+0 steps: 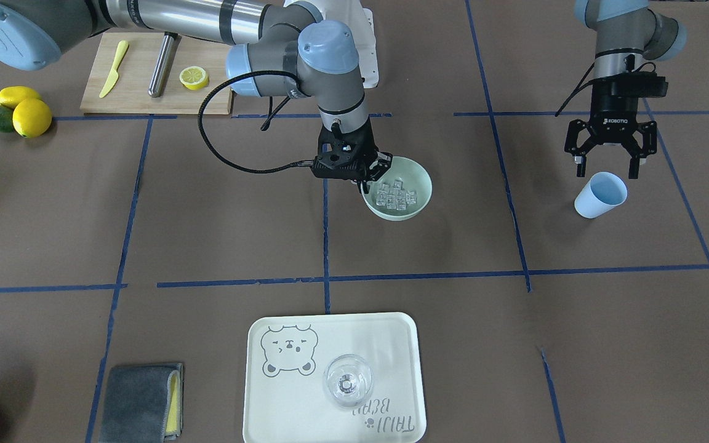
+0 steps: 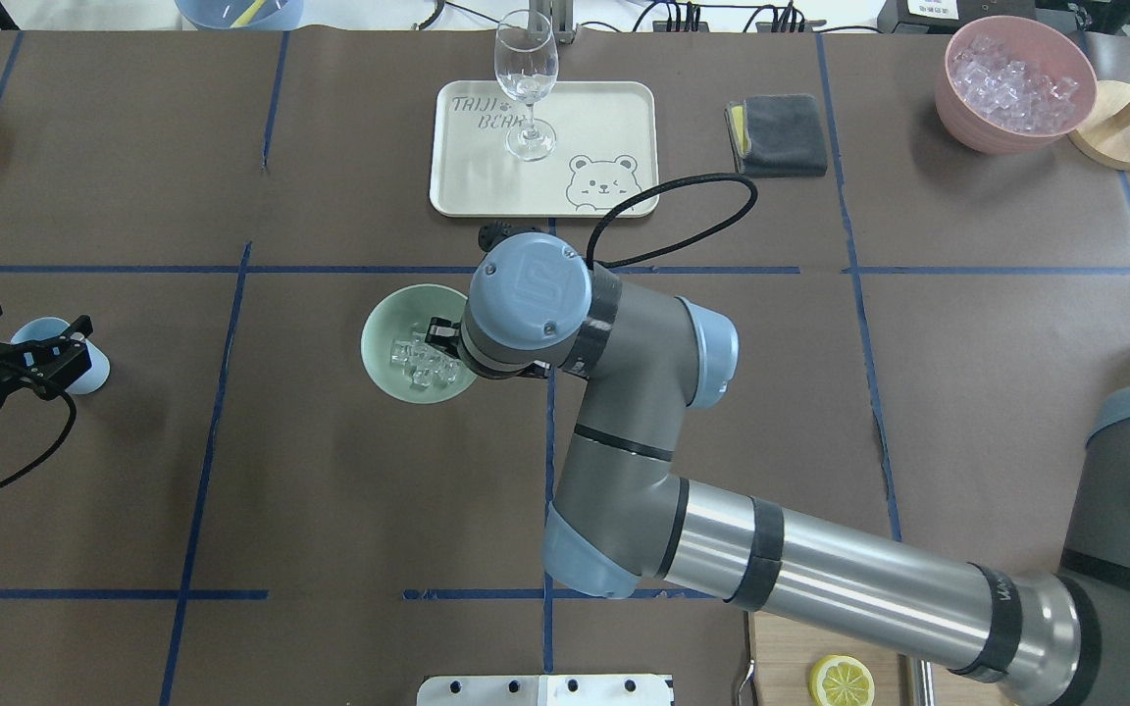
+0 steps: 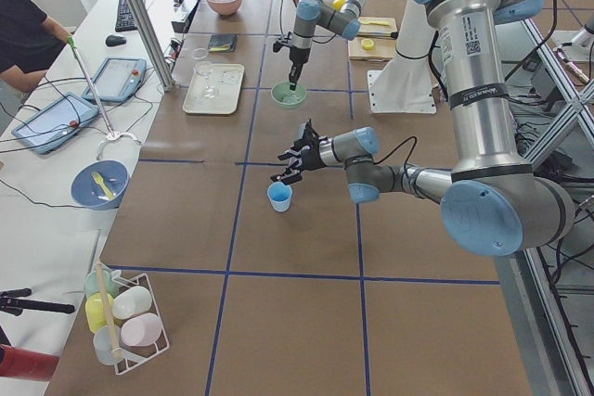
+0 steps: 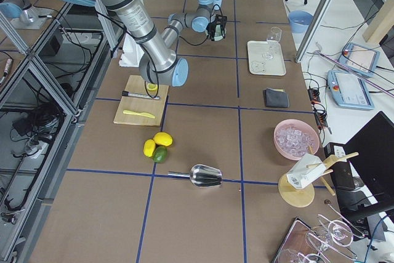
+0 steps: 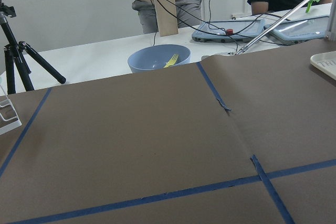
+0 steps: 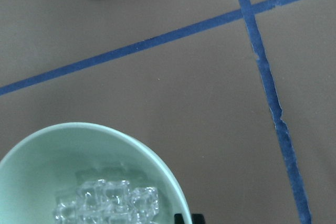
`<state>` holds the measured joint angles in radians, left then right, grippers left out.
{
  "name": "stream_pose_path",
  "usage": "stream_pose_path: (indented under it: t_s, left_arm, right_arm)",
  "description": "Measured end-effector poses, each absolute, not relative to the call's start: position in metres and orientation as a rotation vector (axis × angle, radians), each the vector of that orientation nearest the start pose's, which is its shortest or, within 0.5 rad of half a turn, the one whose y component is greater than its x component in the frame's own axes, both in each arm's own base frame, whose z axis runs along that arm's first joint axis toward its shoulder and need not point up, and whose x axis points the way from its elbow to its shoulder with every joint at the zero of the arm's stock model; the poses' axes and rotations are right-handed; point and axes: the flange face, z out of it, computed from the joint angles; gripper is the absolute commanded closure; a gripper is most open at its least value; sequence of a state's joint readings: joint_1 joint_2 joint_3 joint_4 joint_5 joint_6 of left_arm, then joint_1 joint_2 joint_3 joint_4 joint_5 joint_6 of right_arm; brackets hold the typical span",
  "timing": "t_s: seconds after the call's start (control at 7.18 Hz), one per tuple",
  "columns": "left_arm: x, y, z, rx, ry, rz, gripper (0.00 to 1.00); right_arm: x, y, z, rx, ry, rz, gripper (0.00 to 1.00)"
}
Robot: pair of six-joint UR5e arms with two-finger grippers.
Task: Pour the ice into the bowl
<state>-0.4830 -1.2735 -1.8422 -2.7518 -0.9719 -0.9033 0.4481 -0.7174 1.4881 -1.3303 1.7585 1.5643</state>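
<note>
- Ice (image 1: 396, 195) lies in the mint-green bowl (image 1: 423, 177): pour judged done.
- Left gripper (image 1: 607, 171): fingers (image 1: 634, 161) apart above the light blue cup (image 1: 600, 195).
- Right gripper (image 1: 375, 173) sits at the rim, 10 o'clock in the front-facing view; fingers closed on it.
- Next: retract.

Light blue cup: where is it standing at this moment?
The light blue cup stands on the table at the front-facing view's right, just below the open left end effector, well apart from the mint-green bowl.

Ice (image 1: 396, 195) in bowl (image 1: 419, 176); right tool (image 1: 375, 174) on bowl rim; cup (image 1: 600, 195) under left tool (image 1: 607, 167).
</note>
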Motion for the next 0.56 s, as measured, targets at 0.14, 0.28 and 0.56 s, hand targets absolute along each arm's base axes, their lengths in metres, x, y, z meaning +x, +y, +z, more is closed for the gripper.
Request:
stream_pose_path:
  t_s: [0.14,0.28,0.56]
  left_arm:
    - [0.243,-0.354,0.517,1.019,0.647,-0.159,0.0]
    - [0.235,-0.364,0.506,0.952,0.64,-0.121,0.0]
    - [0.232,-0.393,0.464,0.817,0.561,-0.031,0.0]
  right_arm:
    - [-0.577,-0.423,0.152,0.055,-1.048,0.31,1.0]
    - [-0.534,-0.421,0.174,0.061,-1.062,0.303,1.0]
    - [-0.464,-0.428,0.21,0.073,-1.066,0.264,1.0]
